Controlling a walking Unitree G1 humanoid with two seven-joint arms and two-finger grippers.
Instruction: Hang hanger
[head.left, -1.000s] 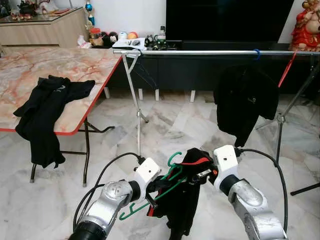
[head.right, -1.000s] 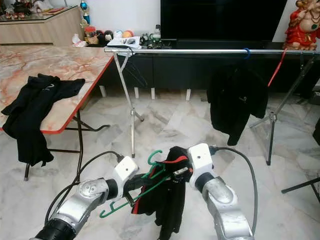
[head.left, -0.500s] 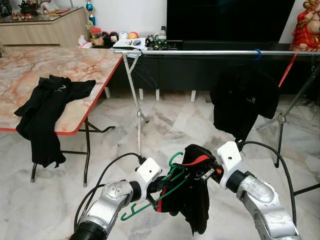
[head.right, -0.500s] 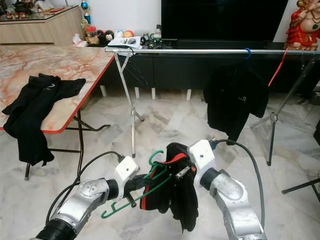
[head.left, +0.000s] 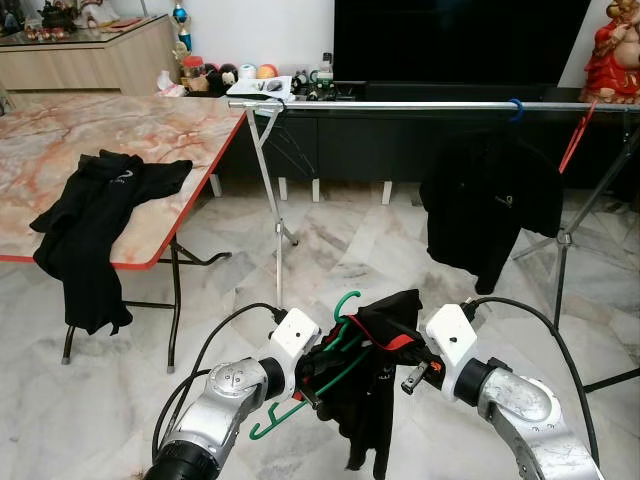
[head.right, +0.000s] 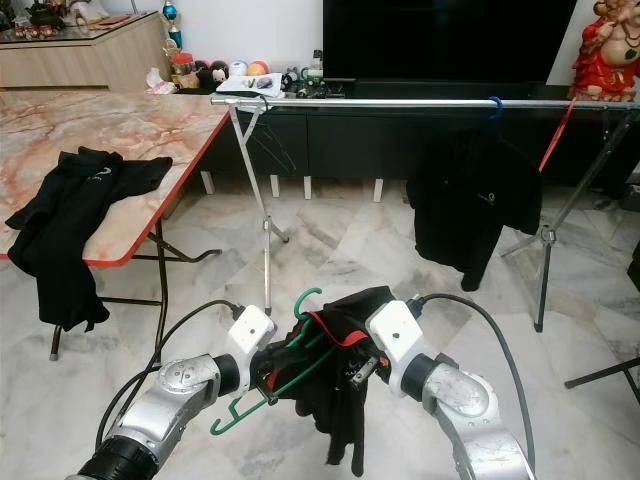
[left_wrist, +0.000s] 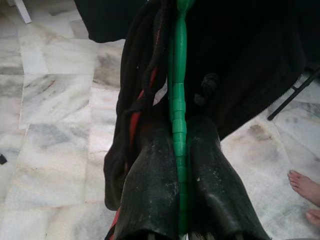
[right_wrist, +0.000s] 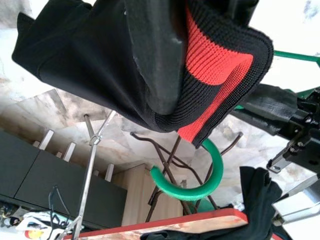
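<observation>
Clamping green hanger (head.left: 335, 362) in left gripper (left_wrist: 178, 165), low in front; right gripper (head.left: 405, 345) pinching black garment's red-trimmed collar (right_wrist: 210, 70); seat collar fully over hanger arm; then lift hook (head.left: 347, 300) onto far steel rail (head.left: 400, 104), clear of hung shirt (head.left: 490, 200).

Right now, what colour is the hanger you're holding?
Green, clearest in the left wrist view: the hanger runs between the left pincer fingers.
</observation>
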